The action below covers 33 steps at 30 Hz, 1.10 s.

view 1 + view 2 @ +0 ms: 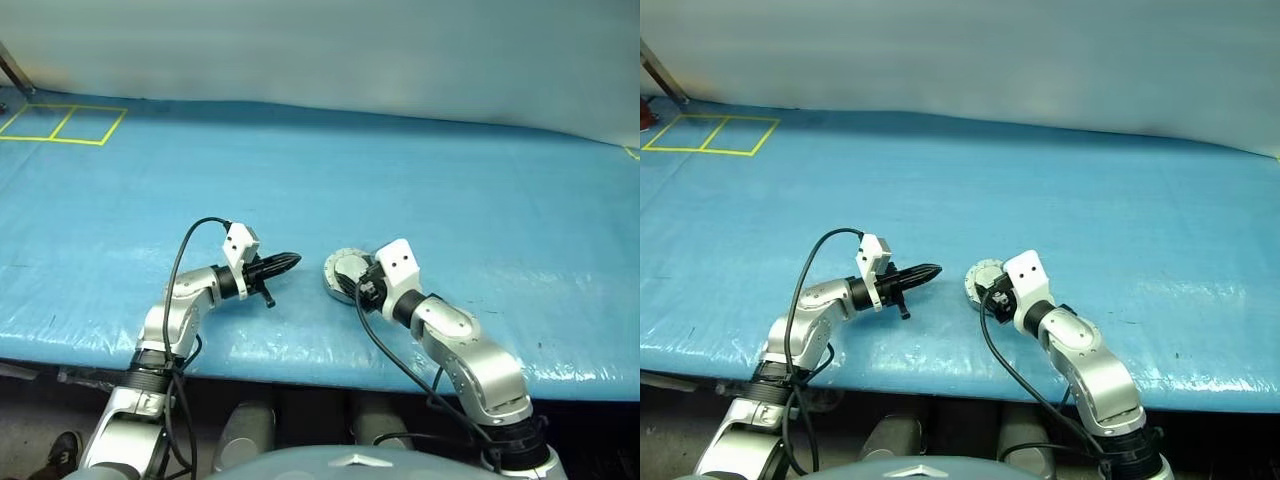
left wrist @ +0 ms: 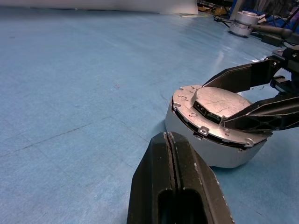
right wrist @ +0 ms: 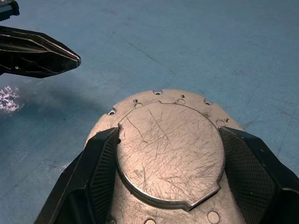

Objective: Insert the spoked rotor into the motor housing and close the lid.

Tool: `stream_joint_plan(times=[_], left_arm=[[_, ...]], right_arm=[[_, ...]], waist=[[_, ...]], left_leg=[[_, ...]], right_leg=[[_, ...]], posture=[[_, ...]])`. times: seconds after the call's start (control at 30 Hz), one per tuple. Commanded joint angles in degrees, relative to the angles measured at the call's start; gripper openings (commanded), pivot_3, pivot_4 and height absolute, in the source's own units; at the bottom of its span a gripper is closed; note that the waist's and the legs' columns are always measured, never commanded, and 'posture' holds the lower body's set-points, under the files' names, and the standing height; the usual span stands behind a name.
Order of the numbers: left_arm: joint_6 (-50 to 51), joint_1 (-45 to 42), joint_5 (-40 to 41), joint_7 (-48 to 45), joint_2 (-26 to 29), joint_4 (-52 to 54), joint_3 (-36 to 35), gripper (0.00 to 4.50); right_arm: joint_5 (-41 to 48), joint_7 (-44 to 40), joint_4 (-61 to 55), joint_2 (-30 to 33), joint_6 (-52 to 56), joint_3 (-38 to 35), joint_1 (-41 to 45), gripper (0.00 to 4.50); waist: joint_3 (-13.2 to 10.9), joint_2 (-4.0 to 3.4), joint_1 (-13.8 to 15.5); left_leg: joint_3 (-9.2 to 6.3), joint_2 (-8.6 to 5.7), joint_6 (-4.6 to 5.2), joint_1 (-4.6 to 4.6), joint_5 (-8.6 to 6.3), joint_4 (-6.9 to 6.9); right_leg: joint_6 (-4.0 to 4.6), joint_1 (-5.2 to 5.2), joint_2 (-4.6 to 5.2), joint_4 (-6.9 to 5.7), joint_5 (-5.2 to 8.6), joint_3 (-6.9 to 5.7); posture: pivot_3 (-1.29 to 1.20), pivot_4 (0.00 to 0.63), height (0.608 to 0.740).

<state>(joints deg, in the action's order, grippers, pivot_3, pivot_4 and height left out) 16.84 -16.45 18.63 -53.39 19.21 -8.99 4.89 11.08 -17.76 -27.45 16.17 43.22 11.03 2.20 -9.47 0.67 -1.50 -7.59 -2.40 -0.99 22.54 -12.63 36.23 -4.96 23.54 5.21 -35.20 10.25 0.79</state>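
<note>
On the blue-covered desk (image 1: 420, 170) the round silver motor housing (image 2: 212, 135) sits near the front edge, a little right of the middle, with its scratched flat metal face turned up; a dark gap runs around it just under the top plate. The right end effector (image 3: 168, 154) is grasping the housing, its two black fingers (image 3: 91, 172) pressed against opposite sides of the raised centre piece on top, as the right wrist view shows plainly. From the head views the housing (image 1: 345, 272) peeks out just beyond that arm's white wrist block. The left end effector (image 1: 285, 263) is clenched, its fingers pressed flat together with nothing between them, and it points toward the housing from the left, just beside it but apart from it, tip hovering a little above the blue cover. In the right wrist view that closed tip (image 3: 56, 58) shows off to one side of the housing. Yellow tape squares (image 1: 62, 124) mark the far left corner of the desk, well apart from both arms.
</note>
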Motion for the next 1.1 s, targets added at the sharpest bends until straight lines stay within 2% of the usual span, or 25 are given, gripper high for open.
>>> stream_joint_plan(times=[0.03,0.7,1.1], left_arm=[[-1.46,0.01,0.07,0.24,-0.27,0.23,-0.28,0.0],[-1.76,0.48,-0.02,0.9,-0.3,-0.36,0.08,0.0],[-1.5,0.42,0.14,0.54,-0.41,-0.18,0.37,0.0]], right_arm=[[-0.23,0.21,-0.52,-0.17,2.43,1.83,0.31,3.03],[-4.87,3.58,2.19,-0.67,6.62,5.66,1.44,3.03],[-4.94,3.27,3.93,-0.05,5.57,3.57,1.42,3.03]], waist=[[0.0,0.0,-0.03],[0.22,0.06,-0.26],[0.66,0.05,-0.19]], left_leg=[[0.0,0.0,0.0,0.0,0.0,0.0],[0.02,0.03,-0.04,-0.15,0.1,0.01],[0.01,0.03,-0.03,-0.18,0.11,0.01]], right_leg=[[0.0,0.0,0.0,0.0,0.0,0.0],[0.2,-0.08,-0.01,-0.05,0.01,0.0],[0.23,-0.13,0.0,-0.04,0.03,0.0]], posture=[[0.0,0.15,0.74],[0.0,0.15,0.74],[0.0,0.15,0.74]])
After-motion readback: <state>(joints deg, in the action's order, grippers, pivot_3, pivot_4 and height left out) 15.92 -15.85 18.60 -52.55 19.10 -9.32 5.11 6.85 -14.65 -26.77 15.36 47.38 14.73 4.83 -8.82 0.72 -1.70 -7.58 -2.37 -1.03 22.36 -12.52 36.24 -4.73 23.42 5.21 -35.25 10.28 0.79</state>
